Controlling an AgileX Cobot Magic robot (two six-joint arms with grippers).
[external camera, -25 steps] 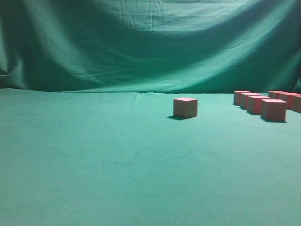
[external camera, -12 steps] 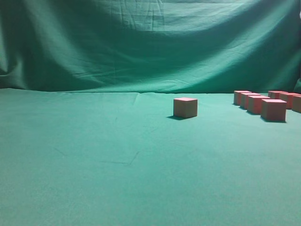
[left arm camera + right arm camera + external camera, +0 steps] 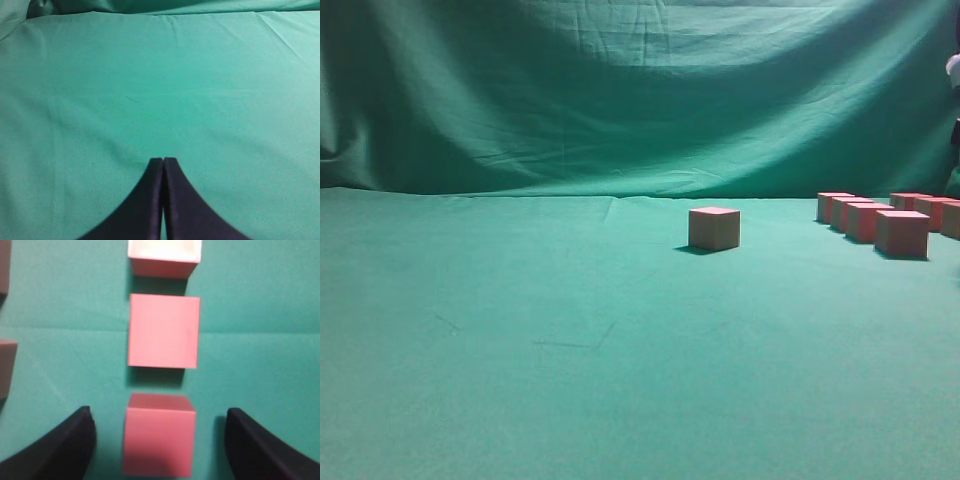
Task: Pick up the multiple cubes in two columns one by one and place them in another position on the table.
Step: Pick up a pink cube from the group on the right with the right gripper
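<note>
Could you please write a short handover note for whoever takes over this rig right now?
Left tool: shut, empty, over bare green cloth table.
Right tool: open, empty, straddling the nearest salmon-red cube of a column, not gripping.
Done: one tan-red cube stands alone mid-table.
Left: the remaining cubes in two columns at the right edge, nearest one first.

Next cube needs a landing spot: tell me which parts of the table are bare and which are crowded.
Bare: the table left of the lone cube, and the whole near strip in front of it. A narrower bare gap lies between that cube and the two columns of cubes. Crowded: the right edge, where the columns stand close together under the open right tool.
</note>
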